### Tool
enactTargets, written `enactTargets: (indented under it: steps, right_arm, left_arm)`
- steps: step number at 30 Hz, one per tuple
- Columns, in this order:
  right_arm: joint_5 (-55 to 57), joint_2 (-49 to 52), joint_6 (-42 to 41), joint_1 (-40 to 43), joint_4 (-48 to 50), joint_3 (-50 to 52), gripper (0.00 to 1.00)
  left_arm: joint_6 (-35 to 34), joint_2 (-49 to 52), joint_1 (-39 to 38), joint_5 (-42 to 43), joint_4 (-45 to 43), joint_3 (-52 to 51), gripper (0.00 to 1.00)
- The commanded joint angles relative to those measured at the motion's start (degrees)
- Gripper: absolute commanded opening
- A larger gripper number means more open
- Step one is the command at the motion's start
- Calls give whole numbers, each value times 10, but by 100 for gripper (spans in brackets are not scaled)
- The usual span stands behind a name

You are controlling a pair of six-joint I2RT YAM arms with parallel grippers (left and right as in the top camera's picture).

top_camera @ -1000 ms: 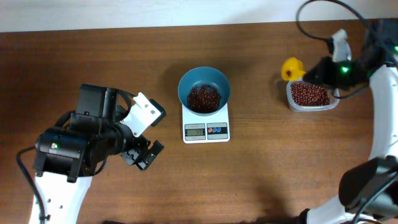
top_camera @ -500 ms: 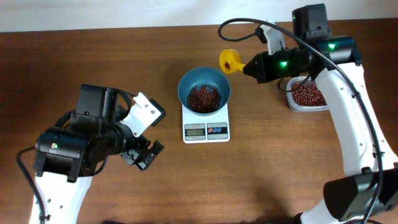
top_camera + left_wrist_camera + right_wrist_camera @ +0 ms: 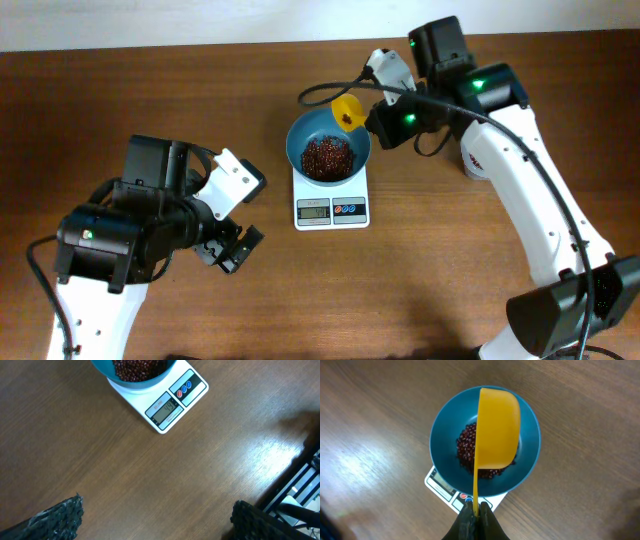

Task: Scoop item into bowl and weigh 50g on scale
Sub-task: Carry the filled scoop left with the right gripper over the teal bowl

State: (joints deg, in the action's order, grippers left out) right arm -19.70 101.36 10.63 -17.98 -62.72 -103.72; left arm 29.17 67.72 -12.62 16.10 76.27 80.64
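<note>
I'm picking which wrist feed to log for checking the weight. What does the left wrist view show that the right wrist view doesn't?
Only the left wrist view: the scale with its grey display and red and blue buttons unobstructed, plus the left gripper, fingers wide apart over the table.
Only the right wrist view: the yellow scoop, its handle pinched in the shut right gripper, over the whole bowl.
Both: the teal bowl holding beans on the scale; the left wrist view cuts the bowl off at its top edge.
</note>
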Motion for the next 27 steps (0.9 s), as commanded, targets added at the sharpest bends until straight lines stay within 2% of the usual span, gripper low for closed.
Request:
enactTargets:
  steps: [1,13,16,19,23,25,27]
  right_arm:
    - [41,3,14,-16,2,-11,4]
    - [35,12,19,-26,-7,-11,4]
    - [78,17,21,-26,-9,-11,4]
    - [58,15,24,-30,-7,-24,4]
    - [124,22,34,-38,-9,-21,4]
    - [88,16,35,-39,-6,-40,4]
    - [104,17,35,-39,-9,-38,4]
  left_arm:
    - [9,-3,3,7,-1,8,99]
    - [9,-3,3,7,-1,8,99]
    - [9,-3,3,7,-1,8,99]
    - [9,-3,3,7,-1,8,99]
    - [9,-3,3,7,-1,8,99]
    - [9,-3,3,7,-1,8,99]
    - [9,-3,3,7,-1,8,99]
